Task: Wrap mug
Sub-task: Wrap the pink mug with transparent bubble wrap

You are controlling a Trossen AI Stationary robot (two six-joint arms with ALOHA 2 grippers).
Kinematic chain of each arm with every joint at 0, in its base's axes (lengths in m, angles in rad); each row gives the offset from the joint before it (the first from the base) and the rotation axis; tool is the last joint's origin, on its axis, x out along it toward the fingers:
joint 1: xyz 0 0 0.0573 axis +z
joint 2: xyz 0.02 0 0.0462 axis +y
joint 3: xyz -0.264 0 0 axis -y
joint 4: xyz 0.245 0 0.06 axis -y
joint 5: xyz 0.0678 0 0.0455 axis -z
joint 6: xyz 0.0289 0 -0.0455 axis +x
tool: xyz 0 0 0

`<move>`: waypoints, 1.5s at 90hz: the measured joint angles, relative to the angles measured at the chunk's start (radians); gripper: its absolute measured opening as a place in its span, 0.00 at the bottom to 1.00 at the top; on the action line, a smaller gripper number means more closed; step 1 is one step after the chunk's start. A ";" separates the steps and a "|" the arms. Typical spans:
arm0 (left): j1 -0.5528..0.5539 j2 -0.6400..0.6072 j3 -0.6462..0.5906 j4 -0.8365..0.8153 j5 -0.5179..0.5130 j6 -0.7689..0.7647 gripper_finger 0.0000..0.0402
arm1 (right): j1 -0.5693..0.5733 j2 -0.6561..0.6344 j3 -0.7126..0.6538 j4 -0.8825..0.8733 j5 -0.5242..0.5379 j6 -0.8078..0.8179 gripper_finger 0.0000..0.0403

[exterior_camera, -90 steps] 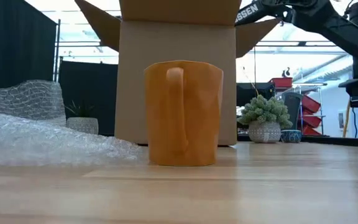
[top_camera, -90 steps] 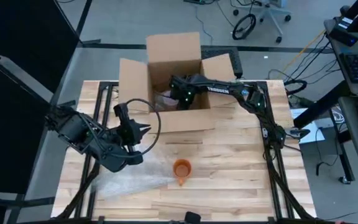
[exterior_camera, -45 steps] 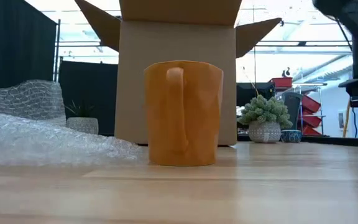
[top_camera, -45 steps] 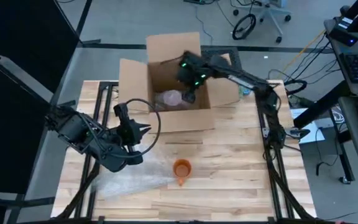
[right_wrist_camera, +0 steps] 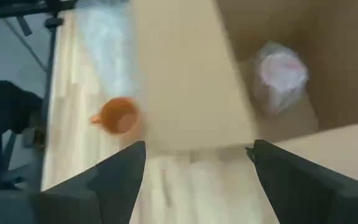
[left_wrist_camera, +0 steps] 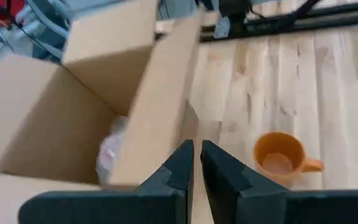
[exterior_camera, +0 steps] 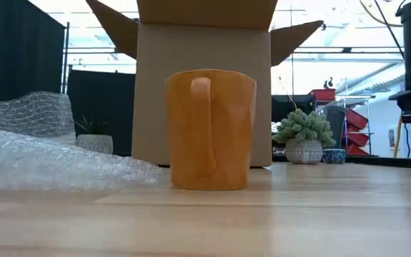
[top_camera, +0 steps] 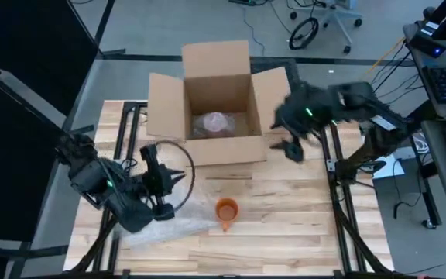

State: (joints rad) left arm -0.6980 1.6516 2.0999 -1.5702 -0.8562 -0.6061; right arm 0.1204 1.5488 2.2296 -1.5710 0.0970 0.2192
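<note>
At the left of the table, the left gripper [top_camera: 163, 203] is held low over the edge of the wrap [top_camera: 157, 226], a sheet of bubble film lying flat on the wood. In its wrist view the two fingers [left_wrist_camera: 174, 176] are seen almost together, with only a thin slit between them and nothing held there; whether they touch the wrap cannot be told.

Just right of the wrap stands the mug [top_camera: 225, 209], upright and uncovered, its handle turned toward the table's front edge. From the low view its base appears to sit at the very edge of the wrap, though contact cannot be confirmed. Behind it the box [top_camera: 217, 108] stands open, with a wrapped bundle [top_camera: 214, 122] already inside.

Further right, the right gripper [top_camera: 291, 144] hangs in the air beside the box's right flap, well apart from the mug. Its fingers [right_wrist_camera: 98, 184] are spread wide and nothing is carried.

The step in hand is judged to be bringing mug and wrap together. It would be done best if the mug were set well onto the sheet before any folding, and if a free edge of the film were pinched rather than its middle, so that it can be drawn over without tipping the mug.
</note>
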 joint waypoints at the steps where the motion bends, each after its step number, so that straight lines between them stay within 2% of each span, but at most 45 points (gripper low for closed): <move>1: -0.005 0.000 -0.010 0.000 0.004 -0.012 0.05 | 0.019 -0.005 -0.006 0.000 0.012 0.015 0.70; 13: -0.060 0.000 -0.165 0.011 0.030 -0.194 0.05 | 0.256 -0.052 -0.132 0.001 0.202 0.210 0.70; 24: -0.115 0.001 -0.321 0.070 0.034 -0.364 0.05 | 0.445 -0.079 -0.346 0.042 0.351 0.383 0.70; 34: -0.154 0.001 -0.449 0.140 0.079 -0.484 0.05 | 0.576 -0.098 -0.583 0.181 0.479 0.519 0.70; 44: -0.141 0.002 -0.542 0.173 0.139 -0.576 0.06 | 0.661 -0.092 -0.794 0.384 0.568 0.608 0.70; 55: -0.110 0.002 -0.610 0.177 0.234 -0.669 0.15 | 0.696 -0.073 -0.998 0.718 0.614 0.631 0.70; 65: -0.085 0.001 -0.654 0.181 0.339 -0.677 0.29 | 0.701 -0.051 -1.145 1.032 0.619 0.591 0.70; 75: -0.066 0.010 -0.710 0.237 0.396 -0.676 0.41 | 0.700 -0.031 -1.244 1.252 0.614 0.554 0.70; 84: -0.061 0.044 -0.757 0.236 0.418 -0.708 0.46 | 0.700 -0.028 -1.288 1.318 0.611 0.553 0.70; 104: -0.040 0.151 -0.828 0.242 0.436 -0.747 0.47 | 0.700 -0.028 -1.289 1.315 0.611 0.548 0.70; 111: -0.020 0.179 -0.854 0.244 0.436 -0.748 0.45 | 0.700 -0.028 -1.289 1.315 0.611 0.532 0.70; 117: -0.003 0.192 -0.880 0.241 0.436 -0.748 0.39 | 0.700 -0.028 -1.289 1.315 0.612 0.521 0.70; 123: 0.011 0.197 -0.890 0.246 0.437 -0.748 0.28 | 0.699 -0.028 -1.289 1.315 0.617 0.516 0.70; 131: 0.025 0.197 -0.872 0.268 0.452 -0.741 0.08 | 0.692 -0.028 -1.289 1.315 0.617 0.502 0.70; 135: 0.025 0.194 -0.843 0.274 0.454 -0.731 0.04 | 0.690 -0.028 -1.289 1.314 0.618 0.502 0.70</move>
State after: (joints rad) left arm -0.6733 1.8461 1.2570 -1.2966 -0.4024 -1.3372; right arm 0.8106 1.5211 0.9405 -0.2570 0.7151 0.7208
